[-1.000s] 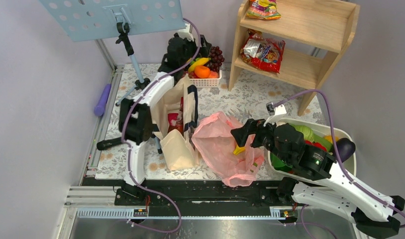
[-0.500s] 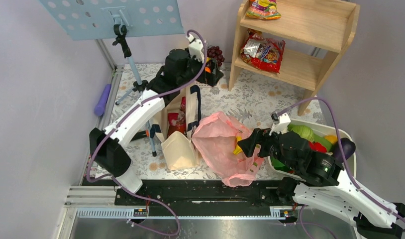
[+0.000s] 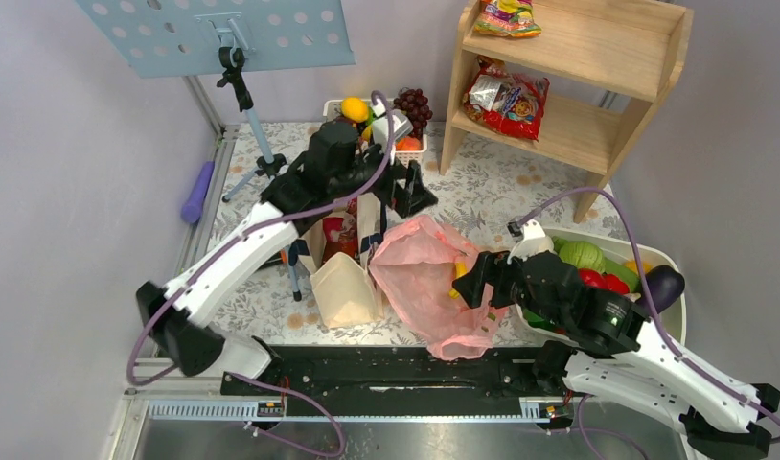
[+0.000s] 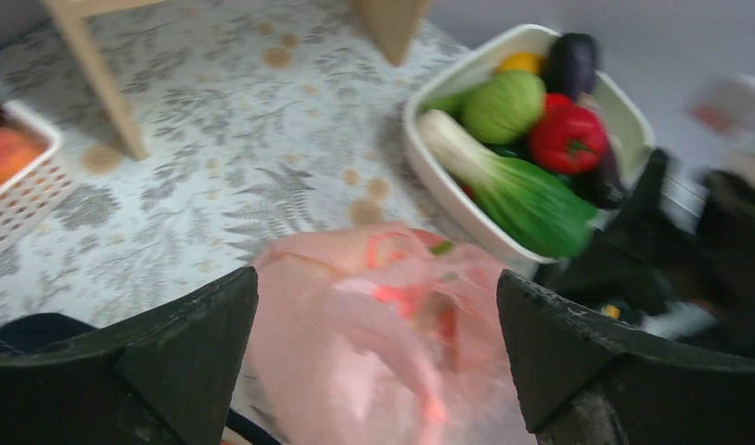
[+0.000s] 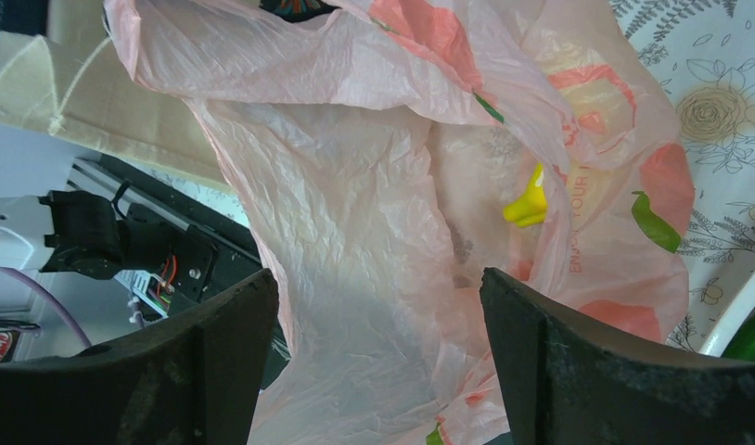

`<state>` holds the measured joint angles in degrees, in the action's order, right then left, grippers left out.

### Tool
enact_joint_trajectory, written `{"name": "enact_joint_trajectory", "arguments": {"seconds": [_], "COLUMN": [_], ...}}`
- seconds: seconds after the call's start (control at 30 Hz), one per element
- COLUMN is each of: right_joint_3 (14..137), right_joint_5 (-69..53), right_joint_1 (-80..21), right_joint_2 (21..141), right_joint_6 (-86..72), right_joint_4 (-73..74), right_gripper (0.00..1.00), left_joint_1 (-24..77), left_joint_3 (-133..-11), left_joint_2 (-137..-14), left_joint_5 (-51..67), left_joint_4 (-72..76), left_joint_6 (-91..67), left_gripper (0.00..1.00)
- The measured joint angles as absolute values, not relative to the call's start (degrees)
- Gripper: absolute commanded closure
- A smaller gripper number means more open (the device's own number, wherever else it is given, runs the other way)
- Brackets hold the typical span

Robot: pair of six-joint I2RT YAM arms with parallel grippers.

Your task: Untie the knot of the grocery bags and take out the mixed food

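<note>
Jaws wide, angled toward grocery bag [image 3: 415, 278]

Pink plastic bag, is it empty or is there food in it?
Not empty: a yellow piece shows among the folds of the pink bag, and the top view shows it too. What else it holds, cannot tell.

Floral table [image 3: 482, 192] bears pink bag [image 3: 415, 273], tote [image 3: 343, 287], tub [image 4: 453, 211], shelf [image 3: 587, 120].

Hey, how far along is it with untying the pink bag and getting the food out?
Done, seemingly: the pink bag looks untied, its mouth lying loose. In hand: the right gripper, open, is at that mouth; the left gripper hovers open above. Left: a yellow piece lies inside, to be taken out.
</note>
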<state>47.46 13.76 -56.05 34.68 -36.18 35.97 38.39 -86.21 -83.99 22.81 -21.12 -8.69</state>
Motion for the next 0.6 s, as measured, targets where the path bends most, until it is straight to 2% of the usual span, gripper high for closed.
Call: {"name": "enact_joint_trajectory", "arguments": {"seconds": [0.17,0.27,0.5,0.53,0.57,0.6], "right_joint_3": [47.44,47.24,44.29,43.75,43.33,43.03], "right_joint_5": [12.32,11.0,10.37,11.55,12.56,13.89], "right_joint_1": [-56.05,-56.05,-57.47,-58.39,-59.18,-60.05], "right_joint_2": [37.36,39.44,46.65,47.86,48.84,49.84], "right_joint_6": [-35.59,-35.38,-36.03,-36.29,-36.51,-36.8], "right_joint_4": [35.97,35.33,31.35,31.14,31.0,31.05], "right_gripper": [0.2,0.2,0.19,0.2,0.2,0.21], "left_joint_1": [41.95,42.5,44.27,44.64,44.97,45.39], "left_joint_3": [-81.65,-76.64,-67.66,-66.74,-66.02,-65.52], "left_joint_2": [-74.0,-68.73,-67.61,-67.81,-67.99,-68.1], "left_joint_5": [27.62,28.64,26.5,26.15,25.98,25.71], "left_joint_4": [-23.24,-23.38,-23.92,-23.92,-23.94,-23.94], "left_joint_6": [-8.49,-7.27,-6.44,-6.44,-6.44,-6.42], "left_gripper": [0.01,0.01,0.01,0.05,0.13,0.28]}}
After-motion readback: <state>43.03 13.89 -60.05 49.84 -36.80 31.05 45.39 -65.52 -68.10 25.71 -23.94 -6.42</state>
